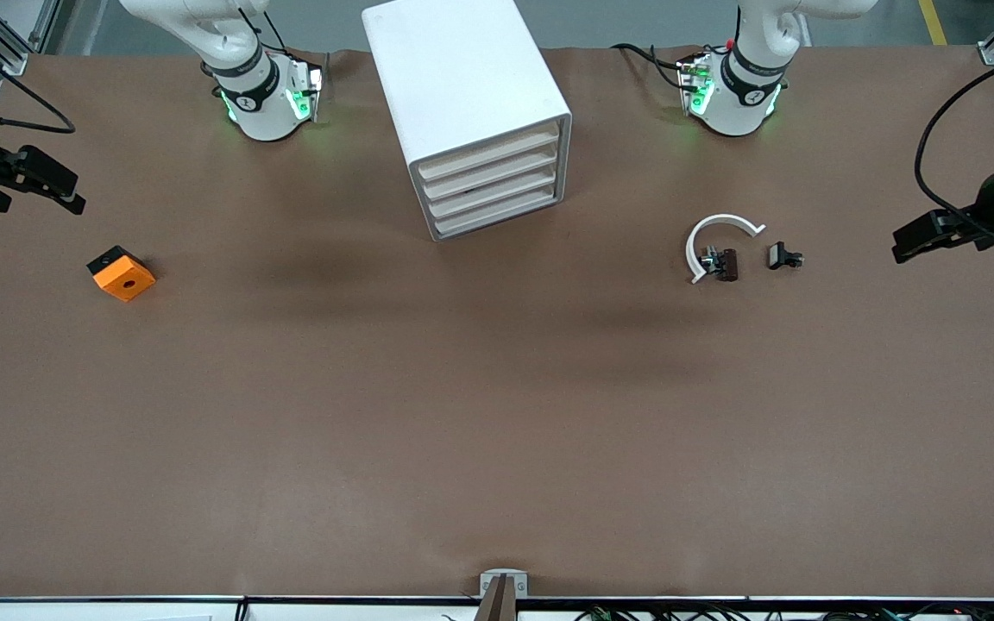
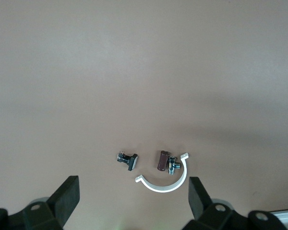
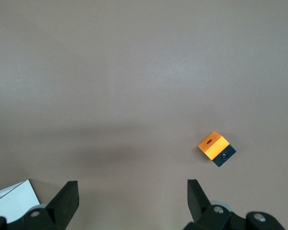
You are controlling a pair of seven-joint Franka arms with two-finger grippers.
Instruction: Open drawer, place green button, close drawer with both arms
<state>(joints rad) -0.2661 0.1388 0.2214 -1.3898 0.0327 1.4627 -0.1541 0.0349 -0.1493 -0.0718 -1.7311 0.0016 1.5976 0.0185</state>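
Lying beside the white clip (image 1: 715, 235), the button (image 1: 709, 260) sits apart from the open left gripper (image 1: 920, 237).

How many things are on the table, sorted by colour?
White: 2, the drawer cabinet and the curved clip
Orange: 1, the orange block
Brown: 1, the small brown part
Dark with metal: 2, the small dark part and the tiny button inside the clip's curve
Total: 6
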